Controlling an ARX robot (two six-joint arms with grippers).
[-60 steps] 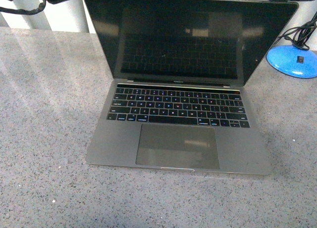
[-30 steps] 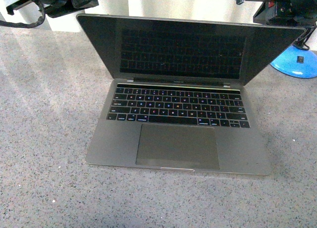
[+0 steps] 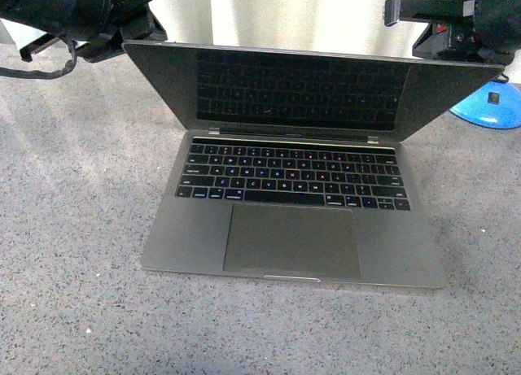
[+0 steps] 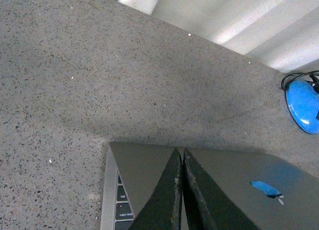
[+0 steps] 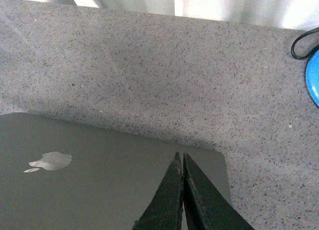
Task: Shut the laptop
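Lid [image 5: 99, 185] of laptop [image 3: 293, 228] leans toward keyboard [image 3: 291, 176]; left claw [image 4: 181, 152] and right claw [image 5: 180, 156], both clenched empty, sit behind its top corners, hinge [image 3: 291, 135] runs crosswise.

Speckled grey table [image 3: 73, 228], laptop [image 3: 293, 180], blue disc [image 3: 482, 111]

Laptop [image 3: 293, 237] is that dull space grey with black keys and a glossy black screen, plus a shiny silver apple logo [image 5: 49, 161] on the lid. Desk [image 3: 73, 228] is grey with dark and white speckles. The left claw [image 4: 181, 152] and right claw [image 5: 180, 156] are black, and there's a bright blue base [image 3: 480, 113] too.
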